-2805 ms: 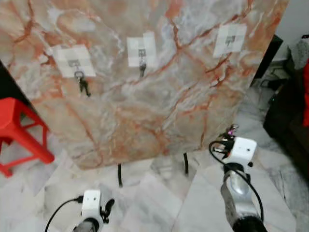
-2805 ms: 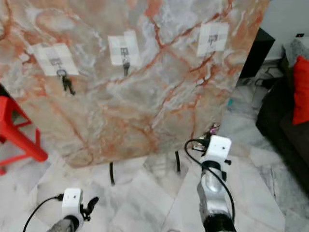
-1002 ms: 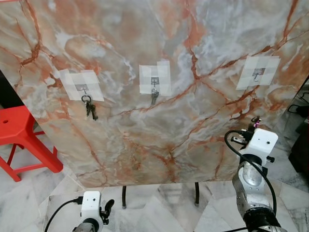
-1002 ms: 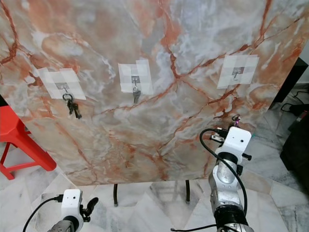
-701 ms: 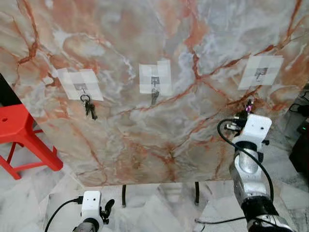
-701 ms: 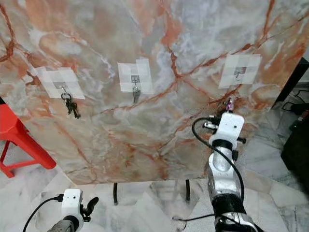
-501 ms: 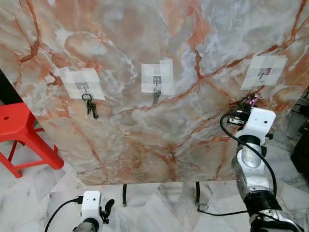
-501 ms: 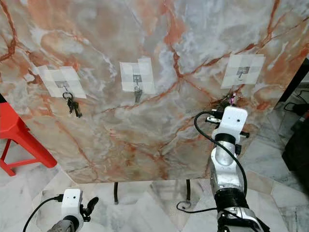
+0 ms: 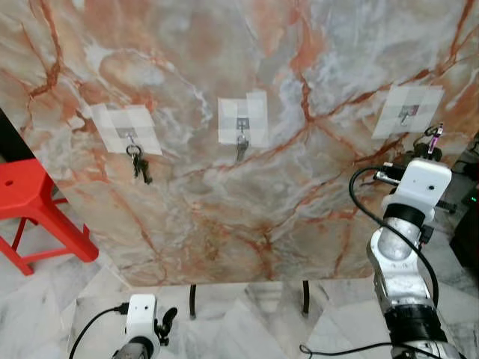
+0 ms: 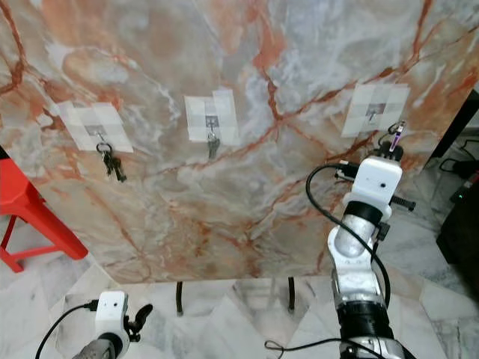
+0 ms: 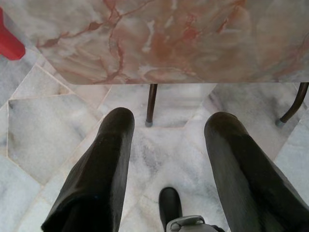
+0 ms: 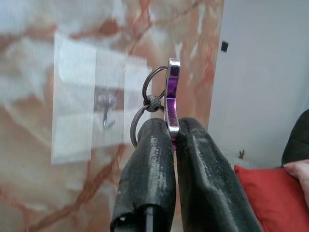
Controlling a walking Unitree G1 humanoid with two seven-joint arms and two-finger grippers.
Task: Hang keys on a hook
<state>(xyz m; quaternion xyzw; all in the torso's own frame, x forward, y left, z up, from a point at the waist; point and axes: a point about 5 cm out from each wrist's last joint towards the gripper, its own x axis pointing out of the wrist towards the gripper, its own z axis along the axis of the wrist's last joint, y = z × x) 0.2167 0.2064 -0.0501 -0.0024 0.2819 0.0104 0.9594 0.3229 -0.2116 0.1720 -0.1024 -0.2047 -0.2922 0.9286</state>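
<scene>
Three small metal hooks, each on a patch of clear tape, sit in a row across the upright pink-and-orange marble slab point(image 9: 247, 187): the left hook point(image 9: 129, 137) carries a dark bunch of keys point(image 9: 138, 165), the middle hook point(image 9: 241, 126) a single key point(image 9: 239, 148), and the right hook point(image 9: 405, 114), near the slab's right edge, is bare. From the head, the right hand point(image 9: 432, 140) is raised just below and right of that bare hook, a purple tip poking above its white wrist housing. Its wrist camera shows far more: the two black fingers point(image 12: 149, 169) are pressed together, pinching a purple metal key fob point(image 12: 172, 96) with two thin key rings point(image 12: 147, 104), held upright just beside the taped hook point(image 12: 106, 108) and not yet on it. A red cushion point(image 12: 263, 186) lies beyond the slab's edge. Low at the left, the left hand point(image 11: 166, 159) hangs idle with fingers spread over the pale marble floor point(image 11: 43, 130), facing the slab's thin dark legs point(image 11: 151, 104). A red plastic stool point(image 9: 34, 217) stands off the slab's left edge.
</scene>
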